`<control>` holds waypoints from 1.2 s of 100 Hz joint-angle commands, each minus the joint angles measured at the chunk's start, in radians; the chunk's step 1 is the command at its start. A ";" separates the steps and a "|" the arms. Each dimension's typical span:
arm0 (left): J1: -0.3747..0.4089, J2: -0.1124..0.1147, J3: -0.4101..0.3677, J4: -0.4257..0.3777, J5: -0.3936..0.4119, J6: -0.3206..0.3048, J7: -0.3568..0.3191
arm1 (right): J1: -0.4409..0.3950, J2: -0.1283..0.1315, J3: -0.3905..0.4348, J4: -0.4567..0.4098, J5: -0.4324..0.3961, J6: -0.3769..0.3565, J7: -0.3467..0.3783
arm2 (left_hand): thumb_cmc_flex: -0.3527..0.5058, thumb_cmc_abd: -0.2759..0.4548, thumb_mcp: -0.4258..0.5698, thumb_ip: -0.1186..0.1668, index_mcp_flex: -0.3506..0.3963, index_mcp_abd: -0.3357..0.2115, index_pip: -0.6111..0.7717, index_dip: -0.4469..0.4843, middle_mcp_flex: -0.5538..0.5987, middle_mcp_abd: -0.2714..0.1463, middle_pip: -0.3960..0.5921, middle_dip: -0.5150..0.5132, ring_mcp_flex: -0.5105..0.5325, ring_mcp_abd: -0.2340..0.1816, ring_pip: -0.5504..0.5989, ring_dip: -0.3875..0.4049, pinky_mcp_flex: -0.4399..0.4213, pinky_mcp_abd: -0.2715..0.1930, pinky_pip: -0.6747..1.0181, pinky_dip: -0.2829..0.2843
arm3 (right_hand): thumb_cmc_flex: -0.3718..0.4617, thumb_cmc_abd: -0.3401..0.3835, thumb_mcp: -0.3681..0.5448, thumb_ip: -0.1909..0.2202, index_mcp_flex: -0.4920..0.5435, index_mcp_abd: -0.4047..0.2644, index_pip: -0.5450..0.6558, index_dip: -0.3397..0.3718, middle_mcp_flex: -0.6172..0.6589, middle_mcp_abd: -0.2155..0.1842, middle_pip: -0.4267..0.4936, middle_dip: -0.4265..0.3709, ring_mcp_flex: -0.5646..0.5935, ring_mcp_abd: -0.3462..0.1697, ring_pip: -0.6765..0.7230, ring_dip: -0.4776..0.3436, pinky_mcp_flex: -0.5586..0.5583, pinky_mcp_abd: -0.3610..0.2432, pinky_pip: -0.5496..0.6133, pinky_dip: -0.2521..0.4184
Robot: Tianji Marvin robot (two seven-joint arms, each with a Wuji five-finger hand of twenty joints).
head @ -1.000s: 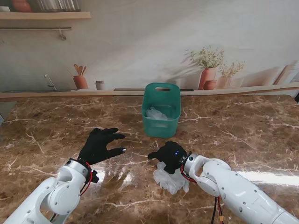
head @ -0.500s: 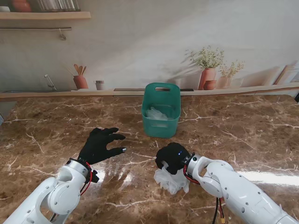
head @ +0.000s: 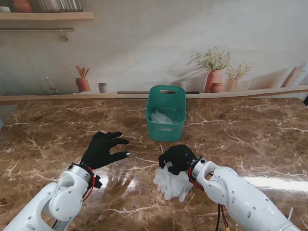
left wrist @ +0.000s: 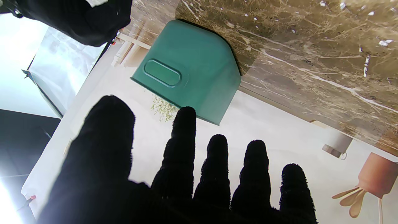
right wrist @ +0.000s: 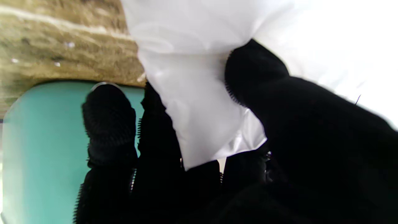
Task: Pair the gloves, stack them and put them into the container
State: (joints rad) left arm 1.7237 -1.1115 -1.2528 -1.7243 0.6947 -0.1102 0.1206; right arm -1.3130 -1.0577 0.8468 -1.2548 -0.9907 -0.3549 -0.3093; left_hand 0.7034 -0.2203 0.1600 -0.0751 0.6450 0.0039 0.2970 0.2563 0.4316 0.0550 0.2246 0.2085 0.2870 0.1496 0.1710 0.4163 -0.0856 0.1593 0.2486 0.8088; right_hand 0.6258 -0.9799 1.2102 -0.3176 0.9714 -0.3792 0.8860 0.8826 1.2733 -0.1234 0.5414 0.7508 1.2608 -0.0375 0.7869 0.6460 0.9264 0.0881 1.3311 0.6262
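Our right hand (head: 177, 159) is clenched on the white gloves (head: 172, 182), which hang from it in a loose bunch just nearer to us than the green container (head: 166, 119). In the right wrist view the thumb and fingers (right wrist: 108, 121) pinch a fold of the white gloves (right wrist: 199, 102), with the container's green wall (right wrist: 40, 149) close behind them. We cannot tell from here whether the bunch is one glove or a stacked pair.

To do this step well, we judge that we should raise the bunch until its hanging fingers clear the container's near rim, carry it over the opening, and let go only once most of the material is inside. The material looks thin and limp, so it may drag on the rim or spill over an edge if we release early.

Our left hand (head: 103, 149) is empty with fingers spread, hovering above the marble table (head: 250, 139) to the left of the container and nearer to us. It should stay clear of the carrying path.

The container already holds some pale, crumpled white material (head: 162, 118), which we take to be gloves.
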 commanded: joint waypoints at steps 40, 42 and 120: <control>0.000 -0.001 0.000 0.013 -0.009 -0.014 0.009 | -0.026 -0.019 0.040 0.051 -0.078 0.075 -0.238 | 0.039 0.039 -0.033 0.027 0.027 -0.035 0.016 0.011 0.021 -0.023 -0.021 -0.008 -0.001 -0.047 -0.031 -0.010 -0.016 -0.006 -0.052 -0.010 | 0.057 0.035 0.023 0.047 -0.016 -0.023 0.026 0.070 -0.027 -0.044 0.041 0.092 -0.030 -0.028 0.006 0.089 -0.089 -0.013 -0.008 -0.014; -0.001 -0.002 0.001 0.015 -0.011 -0.014 0.009 | -0.032 -0.016 0.042 0.047 -0.088 0.073 -0.239 | 0.039 0.039 -0.033 0.027 0.027 -0.035 0.016 0.011 0.022 -0.023 -0.020 -0.008 -0.001 -0.048 -0.031 -0.010 -0.016 -0.007 -0.052 -0.011 | 0.055 0.029 0.024 0.045 -0.013 -0.026 0.024 0.069 -0.027 -0.045 0.040 0.091 -0.032 -0.030 0.006 0.090 -0.093 -0.014 -0.010 -0.014; 0.004 -0.001 -0.003 0.022 -0.016 -0.028 0.007 | -0.225 0.021 0.143 -0.122 -0.094 0.052 0.052 | 0.045 0.047 -0.040 0.028 0.022 -0.036 0.012 0.010 0.020 -0.027 -0.020 -0.007 -0.003 -0.053 -0.031 -0.011 -0.013 -0.017 -0.054 -0.026 | -0.262 -0.026 -0.086 -0.040 -0.037 -0.067 -0.076 -0.041 -0.730 0.019 -0.320 -0.278 -0.956 -0.070 -0.446 -0.219 -0.712 -0.022 -0.596 0.105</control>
State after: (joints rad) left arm 1.7239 -1.1126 -1.2578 -1.7044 0.6784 -0.1331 0.1296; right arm -1.5078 -1.0383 0.9782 -1.3645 -1.1008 -0.3051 -0.3016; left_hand 0.7255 -0.2105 0.1492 -0.0749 0.6450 0.0035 0.3075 0.2580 0.4316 0.0550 0.2245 0.2085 0.2870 0.1493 0.1710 0.4155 -0.0856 0.1593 0.2378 0.7868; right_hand 0.4278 -1.0129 1.1665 -0.3171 0.9574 -0.4281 0.8311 0.8203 0.5927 -0.1267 0.2603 0.5330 0.3452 -0.1304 0.3953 0.4776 0.2186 0.0507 0.7670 0.6988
